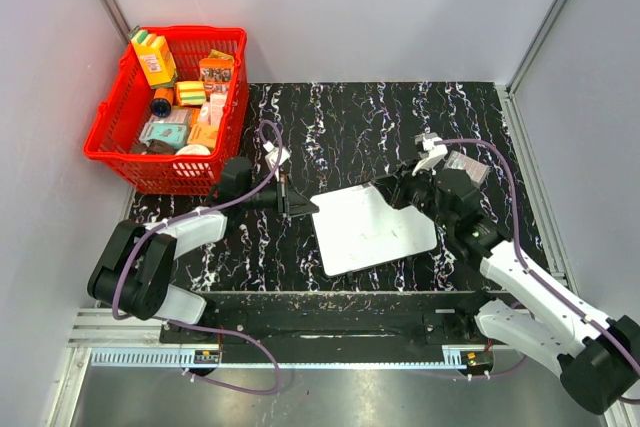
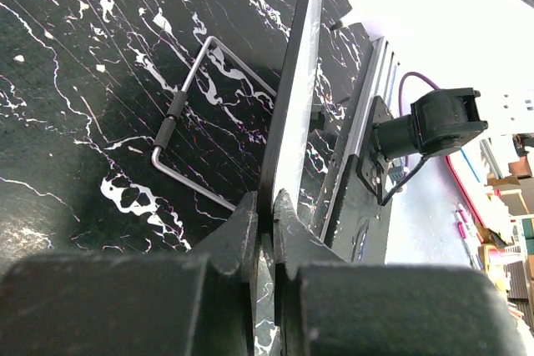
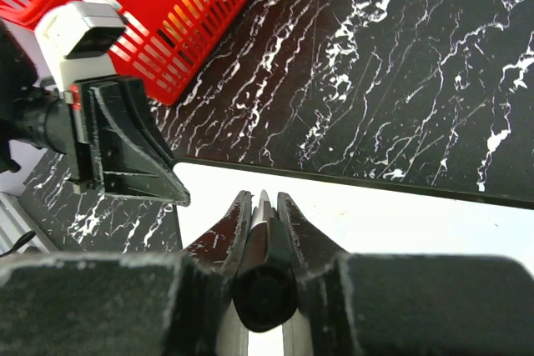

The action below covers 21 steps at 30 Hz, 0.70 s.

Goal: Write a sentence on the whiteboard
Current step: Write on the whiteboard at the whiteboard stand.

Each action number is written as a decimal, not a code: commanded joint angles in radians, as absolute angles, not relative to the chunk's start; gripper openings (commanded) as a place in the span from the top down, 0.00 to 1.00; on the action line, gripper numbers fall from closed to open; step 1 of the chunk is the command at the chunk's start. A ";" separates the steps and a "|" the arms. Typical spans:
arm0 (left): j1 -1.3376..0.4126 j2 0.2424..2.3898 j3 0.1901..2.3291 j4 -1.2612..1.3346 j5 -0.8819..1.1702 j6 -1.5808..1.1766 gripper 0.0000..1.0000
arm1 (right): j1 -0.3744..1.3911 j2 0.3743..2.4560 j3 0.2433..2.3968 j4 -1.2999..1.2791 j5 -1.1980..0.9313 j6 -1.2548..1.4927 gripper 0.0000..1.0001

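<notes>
You are looking at a black marbled table (image 1: 400, 117) with a red basket (image 1: 165, 175) of packets standing at its far left corner. The whiteboard (image 1: 375, 232) lies near the middle of the table, turned a little askew, between your two arms. Its face looks plain white from above.

Your left gripper (image 1: 297, 204) is clamped tight on the board's left edge, with a finger pressed to each face. Your right gripper (image 3: 263, 202) hangs over the far right corner of the board. Its fingers are closed around a dark pen (image 3: 264, 289) whose pale tip points down at the white surface. You cannot tell whether the tip touches the board.

In the left wrist view, a bent wire stand (image 2: 179, 106) shows against the table just beside the board's underside.
</notes>
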<state>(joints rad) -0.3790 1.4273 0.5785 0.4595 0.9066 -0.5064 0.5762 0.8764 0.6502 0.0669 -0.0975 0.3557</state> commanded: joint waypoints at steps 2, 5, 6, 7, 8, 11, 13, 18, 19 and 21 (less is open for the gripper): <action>-0.379 1.407 0.532 0.459 0.810 -0.390 1.00 | 0.586 0.926 0.710 0.127 -0.058 0.374 1.00; -0.377 1.394 0.509 0.483 0.802 -0.403 1.00 | 0.586 0.919 0.689 0.172 -0.083 0.399 1.00; -0.377 1.390 0.502 0.489 0.798 -0.405 1.00 | 0.586 0.916 0.689 0.175 -0.093 0.399 1.00; -0.377 1.390 0.497 0.497 0.799 -0.413 1.00 | 0.587 0.917 0.687 0.175 -0.098 0.399 1.00; -0.377 1.388 0.494 0.509 0.799 -0.416 1.00 | 0.588 0.917 0.686 0.178 -0.101 0.396 1.00; -0.377 1.388 0.486 0.525 0.799 -0.425 1.00 | 0.588 0.919 0.675 0.202 -0.135 0.388 1.00; -0.377 1.396 0.485 0.534 0.810 -0.431 1.00 | 0.591 0.919 0.666 0.219 -0.155 0.384 1.00; -0.377 1.416 0.485 0.568 0.834 -0.446 1.00 | 0.603 0.930 0.647 0.261 -0.199 0.354 1.00; -0.377 1.416 0.485 0.569 0.836 -0.446 1.00 | 0.601 0.931 0.644 0.265 -0.204 0.351 1.00; -0.377 1.416 0.483 0.571 0.828 -0.443 1.00 | 0.606 0.922 0.632 0.279 -0.215 0.338 1.00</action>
